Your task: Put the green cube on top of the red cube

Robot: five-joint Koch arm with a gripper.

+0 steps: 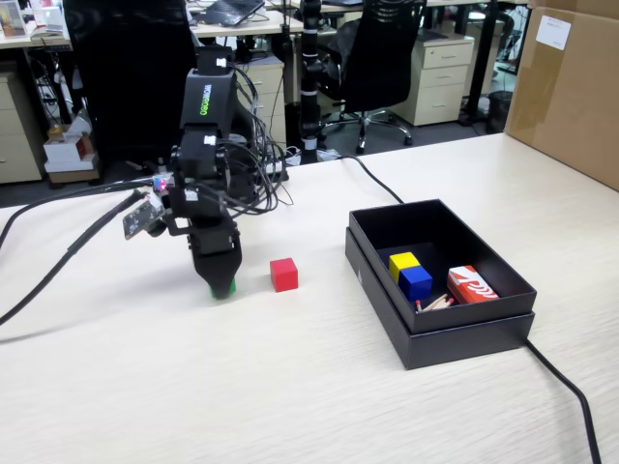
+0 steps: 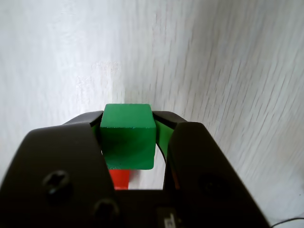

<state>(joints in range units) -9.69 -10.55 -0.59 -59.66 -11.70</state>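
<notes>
My gripper (image 1: 223,282) points straight down at the table, left of centre in the fixed view, and is shut on the green cube (image 1: 224,287). Only the cube's lower edge shows under the black jaws there, at or just above the tabletop. In the wrist view the green cube (image 2: 127,137) sits squarely between the two jaws of the gripper (image 2: 127,118), which press on its left and right sides. The red cube (image 1: 283,275) stands alone on the table a short way right of the gripper. A strip of red (image 2: 119,178) shows under the green cube in the wrist view.
A black open box (image 1: 455,333) stands to the right, holding a yellow cube (image 1: 402,261), a blue cube (image 1: 416,281) and a red-and-white printed box (image 1: 472,285). A black cable (image 1: 566,382) runs off its right corner. A cardboard box (image 1: 571,87) stands back right.
</notes>
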